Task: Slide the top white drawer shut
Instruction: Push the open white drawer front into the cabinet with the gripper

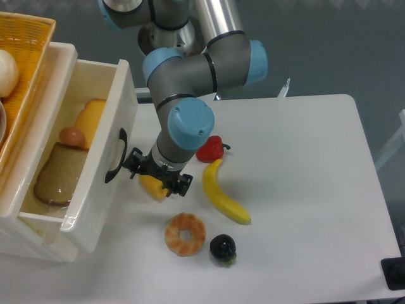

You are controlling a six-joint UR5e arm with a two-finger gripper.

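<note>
Top white drawer [95, 183]: left side of the frame, part way out of its cabinet, front panel angled toward the lower middle; judged partly closed, with travel left.
Handle [115, 156]: black arch on the front panel, facing the gripper.
Contents: bread slice [58, 182], egg [72, 135] and cheese wedge [90, 117] lie inside, so a steady push looks wise.
Gripper [158, 178]: centre-left, just beside the drawer front, wrist low, placed to press the panel, not grasp it; the fingers are spread wide open.
Table [304, 190]: yellow pepper [150, 187] under the gripper, red pepper [210, 149], banana [223, 197], doughnut [185, 234] and dark fruit [222, 247] lie clear of the drawer's path.
Basket [25, 57]: orange wicker, upper left, on the cabinet.
</note>
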